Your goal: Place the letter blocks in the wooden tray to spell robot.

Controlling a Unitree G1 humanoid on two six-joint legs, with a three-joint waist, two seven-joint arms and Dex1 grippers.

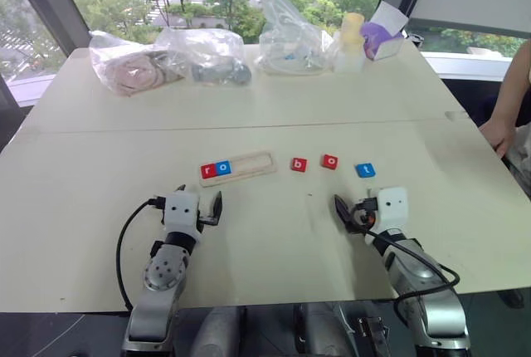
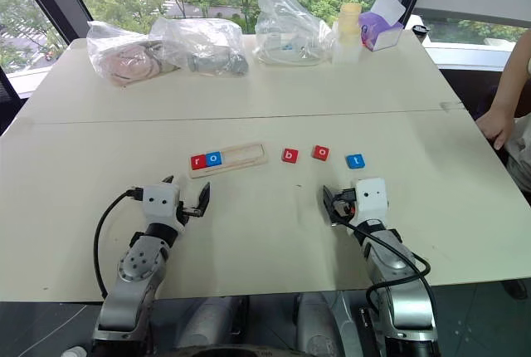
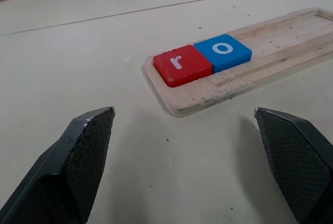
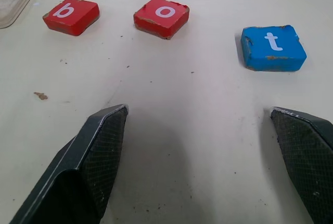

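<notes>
The wooden tray (image 1: 249, 167) lies on the table and holds a red "r" block (image 1: 208, 170) and a blue "o" block (image 1: 222, 168) at its left end. To the tray's right, loose on the table, lie a red "b" block (image 1: 299, 164), a red "o" block (image 1: 330, 161) and a blue "t" block (image 1: 365, 170). My left gripper (image 1: 199, 203) stands open just in front of the tray's left end, holding nothing. In front of the loose blocks, my right gripper (image 1: 355, 209) is open and holds nothing too.
Several clear plastic bags (image 1: 207, 56) and a small bottle (image 1: 351, 41) sit along the table's far side, beside a purple-and-white box (image 1: 383, 33). A person's hand (image 1: 498, 134) rests at the table's right edge.
</notes>
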